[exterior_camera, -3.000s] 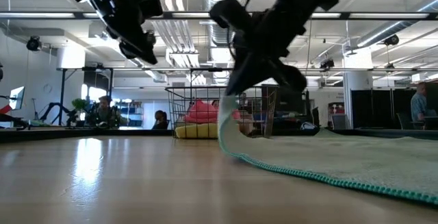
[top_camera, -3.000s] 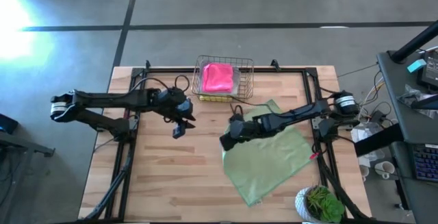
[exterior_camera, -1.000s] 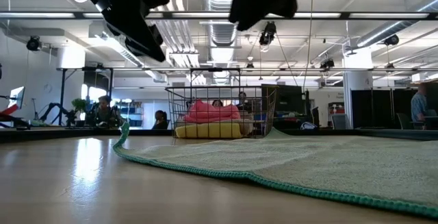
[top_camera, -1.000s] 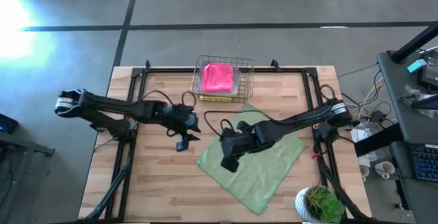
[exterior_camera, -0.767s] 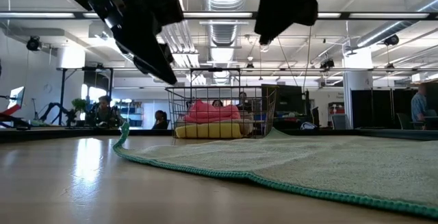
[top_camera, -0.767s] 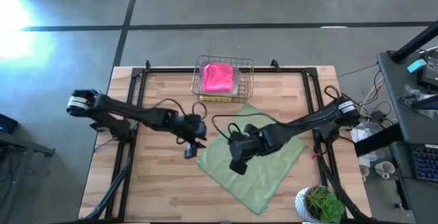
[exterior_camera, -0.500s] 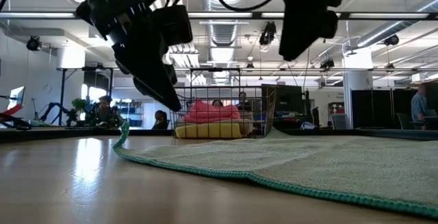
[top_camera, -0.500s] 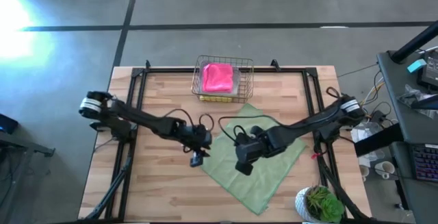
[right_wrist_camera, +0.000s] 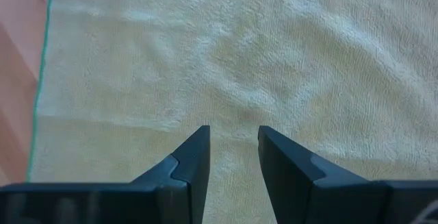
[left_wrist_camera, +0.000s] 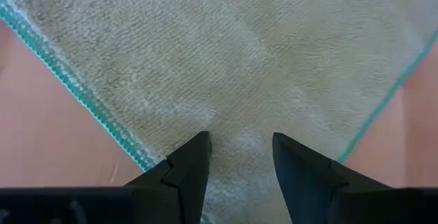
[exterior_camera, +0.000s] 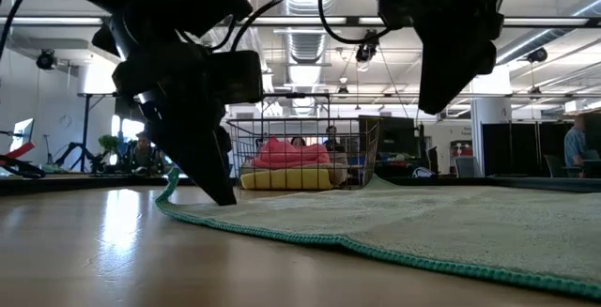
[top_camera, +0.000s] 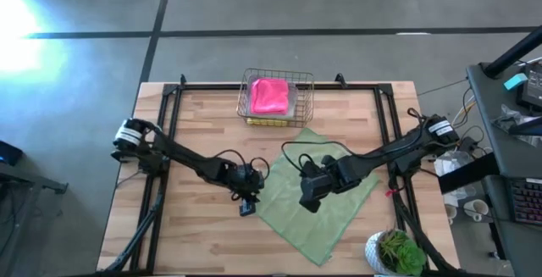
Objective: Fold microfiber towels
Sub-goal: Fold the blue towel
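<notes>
Left tool (top_camera: 247, 207) apparently touches sage towel's (top_camera: 339, 213) corner.

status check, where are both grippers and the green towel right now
Left gripper open, down at the left corner of the sage green towel. Right gripper open, above the towel's middle. Towel spread flat, unfolded. Nothing in the way; wire basket sits behind.

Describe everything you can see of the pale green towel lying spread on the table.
The pale green towel is a soft, fuzzy square cloth edged with teal stitching. It lies spread flat in a single layer on the wooden table, turned like a diamond, one corner pointing toward the wire basket. The left gripper hangs open over its left corner; the right gripper hangs open above its middle. Neither holds it.
</notes>
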`<action>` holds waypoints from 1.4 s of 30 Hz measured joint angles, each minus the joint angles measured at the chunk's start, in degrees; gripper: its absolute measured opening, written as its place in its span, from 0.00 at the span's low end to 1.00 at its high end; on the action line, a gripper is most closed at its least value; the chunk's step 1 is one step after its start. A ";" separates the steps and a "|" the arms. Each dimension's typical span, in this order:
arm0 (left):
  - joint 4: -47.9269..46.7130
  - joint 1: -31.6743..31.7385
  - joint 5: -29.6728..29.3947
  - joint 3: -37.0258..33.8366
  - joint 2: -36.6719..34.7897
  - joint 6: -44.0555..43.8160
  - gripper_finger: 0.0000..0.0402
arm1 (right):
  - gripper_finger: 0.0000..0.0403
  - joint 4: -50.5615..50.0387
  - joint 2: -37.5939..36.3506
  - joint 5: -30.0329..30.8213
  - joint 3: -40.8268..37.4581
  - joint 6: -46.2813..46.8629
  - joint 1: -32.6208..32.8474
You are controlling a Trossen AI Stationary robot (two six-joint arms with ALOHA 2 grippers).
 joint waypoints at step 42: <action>-1.27 -10.77 -15.03 2.17 -6.52 -12.52 0.37 | 0.28 0.13 -0.04 -0.13 -0.77 -3.04 0.11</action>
